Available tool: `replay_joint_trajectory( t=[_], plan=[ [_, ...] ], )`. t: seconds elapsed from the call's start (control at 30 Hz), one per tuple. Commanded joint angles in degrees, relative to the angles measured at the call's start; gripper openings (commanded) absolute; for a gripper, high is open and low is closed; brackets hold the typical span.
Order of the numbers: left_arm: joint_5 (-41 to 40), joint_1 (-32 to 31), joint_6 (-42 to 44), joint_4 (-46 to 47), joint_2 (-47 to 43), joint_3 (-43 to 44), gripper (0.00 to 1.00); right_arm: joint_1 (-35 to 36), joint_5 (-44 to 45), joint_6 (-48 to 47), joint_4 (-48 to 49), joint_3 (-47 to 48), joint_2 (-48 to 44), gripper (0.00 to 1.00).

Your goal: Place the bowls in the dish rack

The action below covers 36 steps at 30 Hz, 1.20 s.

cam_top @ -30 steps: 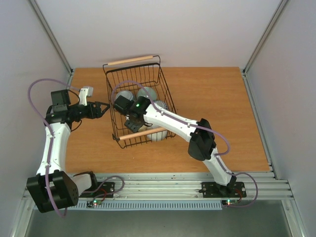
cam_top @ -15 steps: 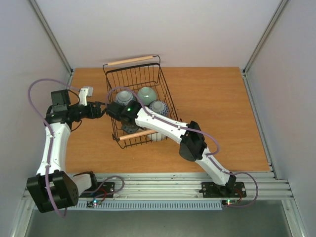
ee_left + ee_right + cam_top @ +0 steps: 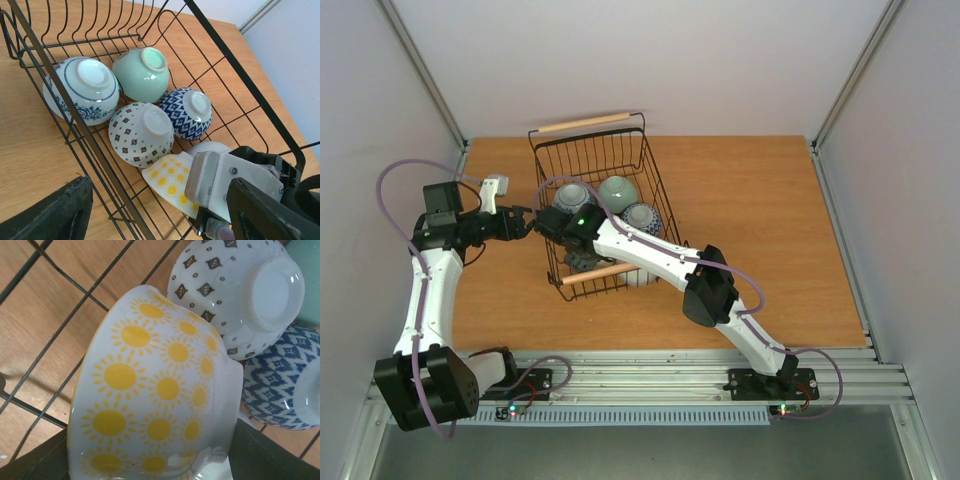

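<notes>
The dish rack is seen on the table, left of centre, w/ one wooden handle at the far end and one at the near end. The R tool is lowered into the rack's near part and is opening to let go of the sun-print bowl, which is tipped on its side over the floor wires; whether it touches them can't be told. Four bowls are set upside down further in, packed close: the blue-ringed bowl, the mint bowl, the blue-diamond bowl and the brown-diamond bowl. A white bowl is partly hidden behind the sun-print one. The L tool is held just outside the rack's left wall, fingers spread wide, nothing btw them.
</notes>
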Motion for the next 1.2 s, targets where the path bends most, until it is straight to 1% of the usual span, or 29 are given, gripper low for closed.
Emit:
replay_joint_trajectory(
  t=[0.0, 0.1, 0.27, 0.37, 0.9, 1.17],
  plan=[
    [0.01, 0.17, -0.12, 2.26, -0.21, -0.39, 0.74, 2.32, -2.92, -1.83, -1.51, 0.58, 0.32, 0.78],
    [0.02, 0.17, -0.12, 2.24, -0.13, -0.39, 0.74, 2.6, -3.11, -2.11, -1.04, 0.35, 0.01, 0.9],
    [0.11, 0.16, -0.04, 2.25, -0.04, -0.41, 0.74, 2.62, -3.62, -2.33, -0.57, 0.32, -0.19, 0.98],
    [0.19, 0.17, 0.04, 2.28, -0.04, -0.39, 0.74, 2.64, -4.26, -2.45, -0.52, 0.29, -0.2, 0.99],
    [0.02, 0.17, 0.24, 2.1, -0.17, -0.3, 0.74, 2.84, -13.86, -4.66, 0.91, -0.76, -1.47, 0.99],
    [-0.09, 0.17, 0.41, 2.02, -0.39, -0.22, 0.74, 2.83, -14.95, -4.8, 1.71, -1.61, -1.61, 0.99]
  ],
)
